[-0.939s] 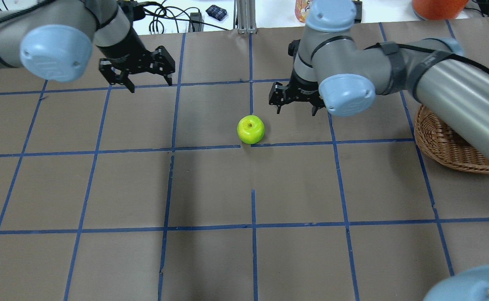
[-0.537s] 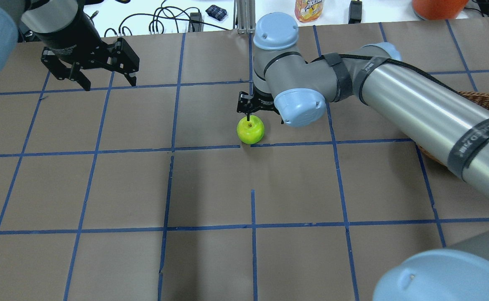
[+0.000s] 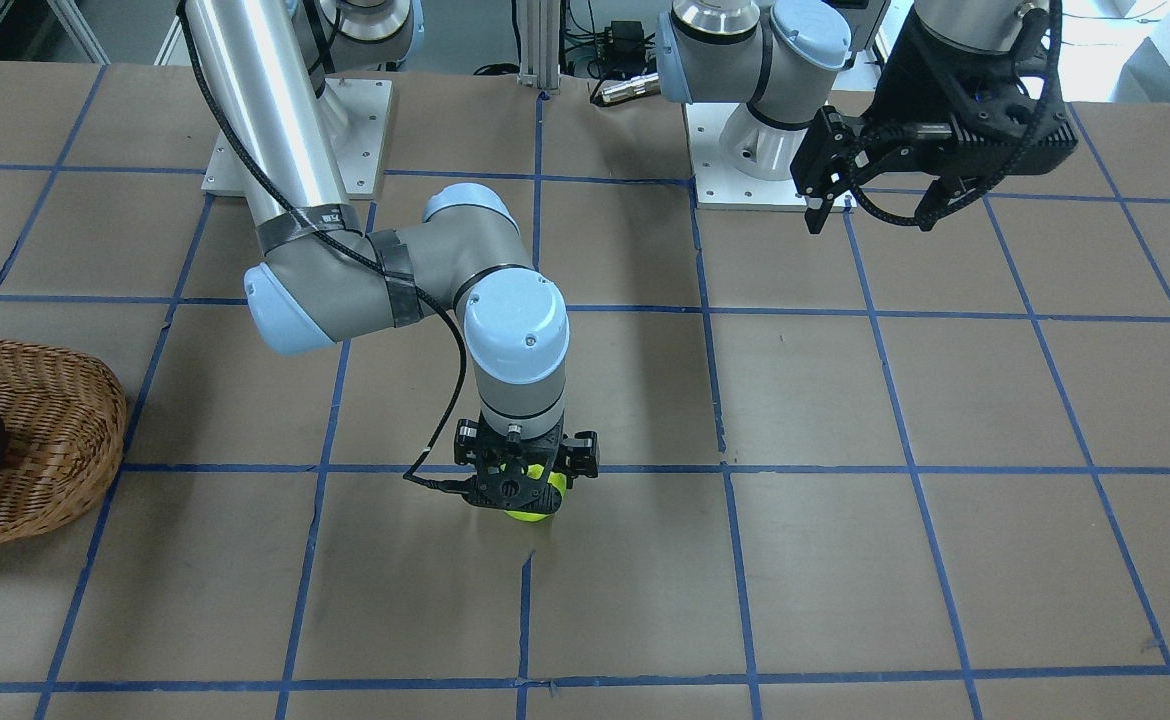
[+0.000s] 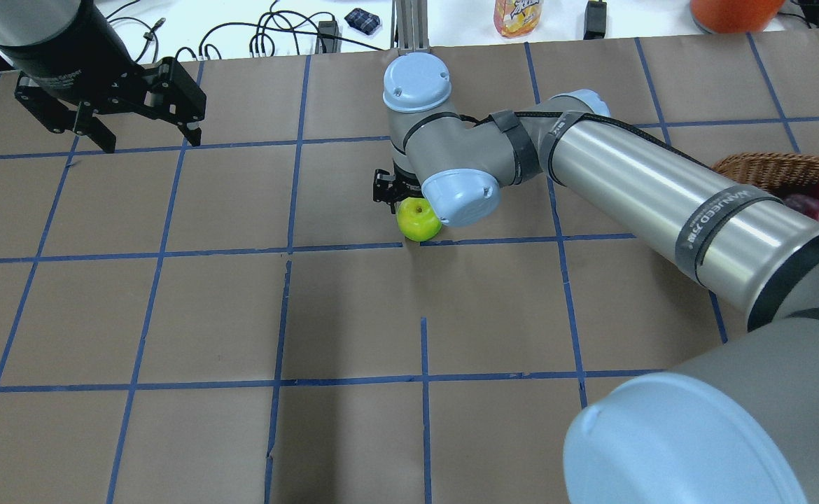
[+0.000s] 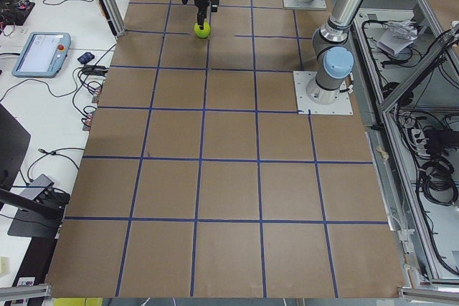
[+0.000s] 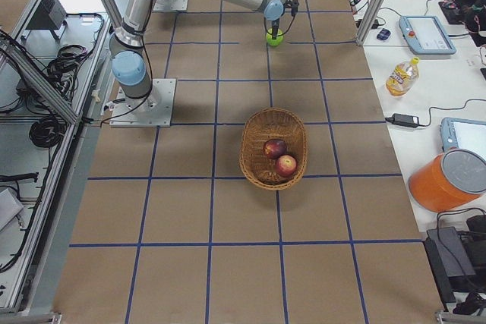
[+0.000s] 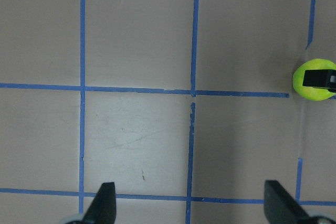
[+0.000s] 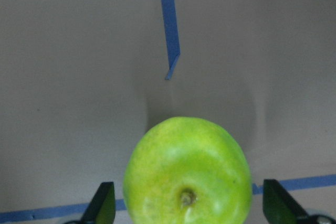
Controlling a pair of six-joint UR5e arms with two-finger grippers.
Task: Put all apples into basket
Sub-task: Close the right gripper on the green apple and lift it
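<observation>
Only exterior right shows the whole basket (image 6: pixel 249 149), red apple (image 6: pixel 286 165) inside.

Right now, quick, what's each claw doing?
Left claw: open, empty.
Right claw: open, straddling the green apple, not yet closed on it.

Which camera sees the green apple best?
The right wrist view: the green apple looms large. Overhead, the right arm covers part; front-facing, the right gripper hides most; side views show it tiny; the left wrist view has it at the edge, partly covered.
</observation>
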